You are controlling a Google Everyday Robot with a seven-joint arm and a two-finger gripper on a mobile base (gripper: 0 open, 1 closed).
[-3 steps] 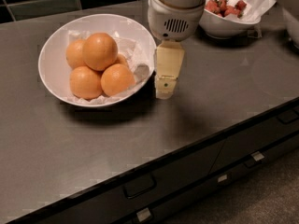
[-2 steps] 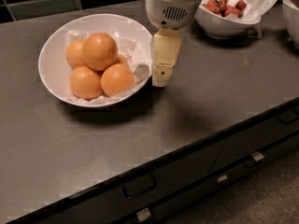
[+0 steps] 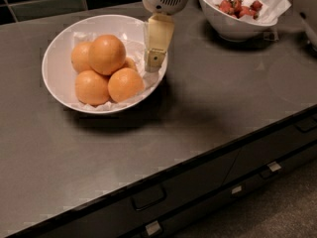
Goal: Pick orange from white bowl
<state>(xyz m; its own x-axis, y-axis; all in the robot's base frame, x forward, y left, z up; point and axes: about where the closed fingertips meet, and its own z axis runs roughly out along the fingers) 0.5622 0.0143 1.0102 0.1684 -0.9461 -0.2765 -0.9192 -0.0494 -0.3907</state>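
Observation:
The white bowl (image 3: 53, 58) stands on the dark counter at the left, lined with crumpled white paper. Several oranges are piled in it. The biggest orange (image 3: 106, 53) sits on top, with others at the left (image 3: 79, 57), front left (image 3: 91, 87) and front right (image 3: 125, 85). My gripper (image 3: 156, 58) hangs from the white wrist at the top. It is over the bowl's right rim, just right of the pile and a little above it. It holds nothing that I can see.
A smaller, deeper white bowl of red berries (image 3: 233, 29) stands at the back right on the counter. The counter's front edge runs diagonally across the lower frame, with drawers and handles (image 3: 148, 197) below it. A dark tiled wall lies behind.
My gripper has moved left from beside the bowl's outer right side to over its right rim, closer to the oranges. The oranges and bowl have not shifted.

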